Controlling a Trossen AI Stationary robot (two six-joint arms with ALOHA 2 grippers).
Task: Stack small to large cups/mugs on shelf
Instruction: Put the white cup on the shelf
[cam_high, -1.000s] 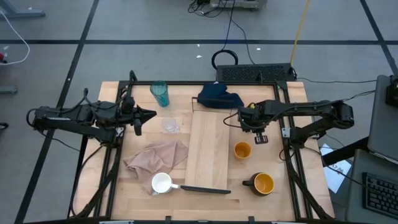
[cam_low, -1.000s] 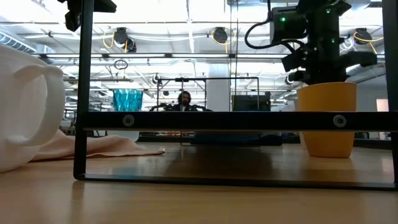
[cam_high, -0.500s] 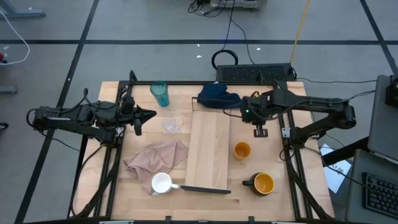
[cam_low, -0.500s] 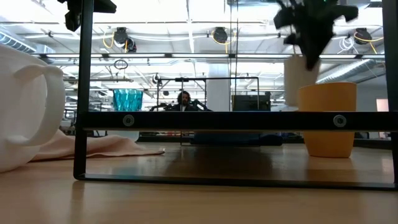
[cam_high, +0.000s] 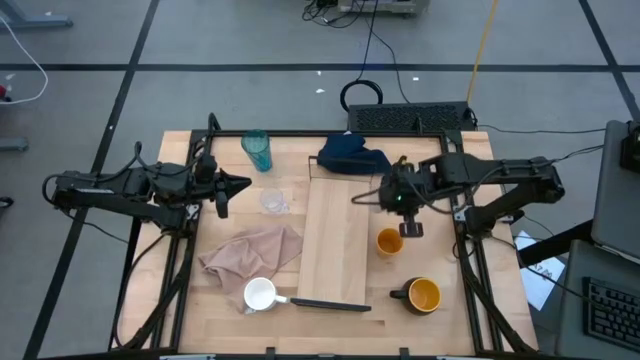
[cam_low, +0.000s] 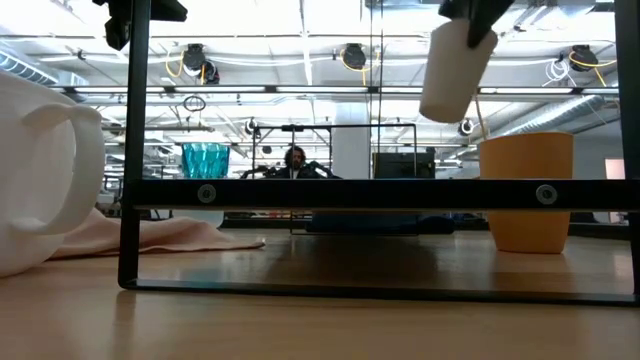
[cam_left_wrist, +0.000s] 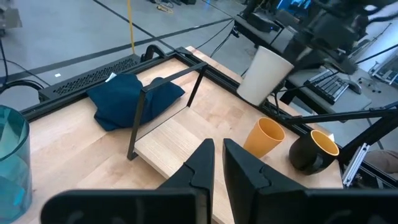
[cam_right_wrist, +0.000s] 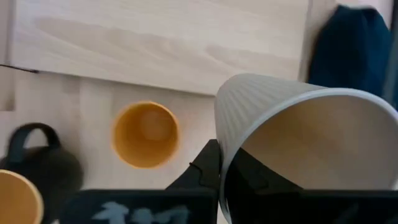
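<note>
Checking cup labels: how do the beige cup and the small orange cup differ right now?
The beige cup hangs tilted in the air, gripped by the right gripper; the small orange cup stands upright on the table. The beige cup has a ribbed wall; the small orange cup is smooth. Neither has a handle.

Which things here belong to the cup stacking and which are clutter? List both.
Job:
- beige cup, lifted in right gripper
- small orange cup
- dark yellow-lined mug
- white mug
- tiny clear cup
- tall teal tumbler
- shelf

Clutter:
- blue cloth
- beige cloth
</note>
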